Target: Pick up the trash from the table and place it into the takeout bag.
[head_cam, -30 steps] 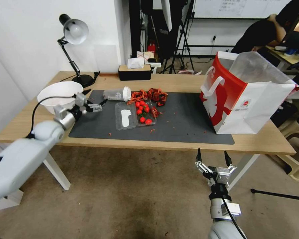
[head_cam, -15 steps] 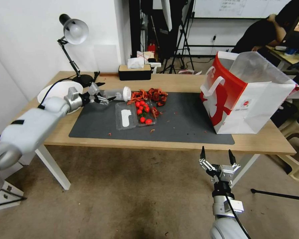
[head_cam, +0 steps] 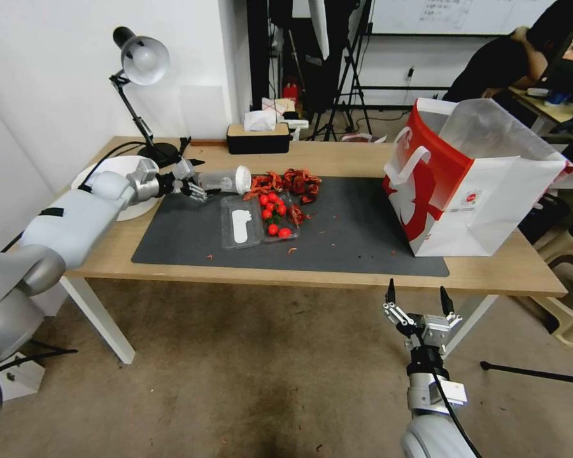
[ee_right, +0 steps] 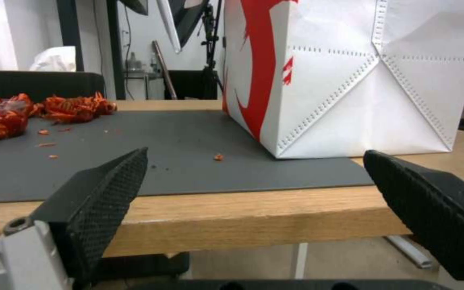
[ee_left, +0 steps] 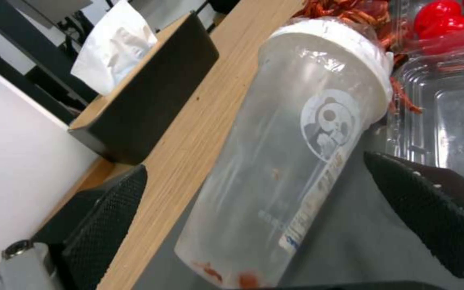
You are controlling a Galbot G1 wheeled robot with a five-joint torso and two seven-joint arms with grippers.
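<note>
Black ribbed fingers [ee_right: 98, 193] of the right gripper [head_cam: 416, 298] stood apart below the table [head_cam: 337, 275] edge. Farther off, the left gripper [ee_left: 275, 209] straddled, unclamped, the toppled panda-print cup [ee_left: 291, 161] beside crayfish shells [head_cam: 286, 181].

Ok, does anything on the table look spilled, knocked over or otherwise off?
Yes. The white-lidded cup lies on its side at the mat's far edge, between the open left claw's fingers. Red shells and crumbs are scattered across the mat.
</note>
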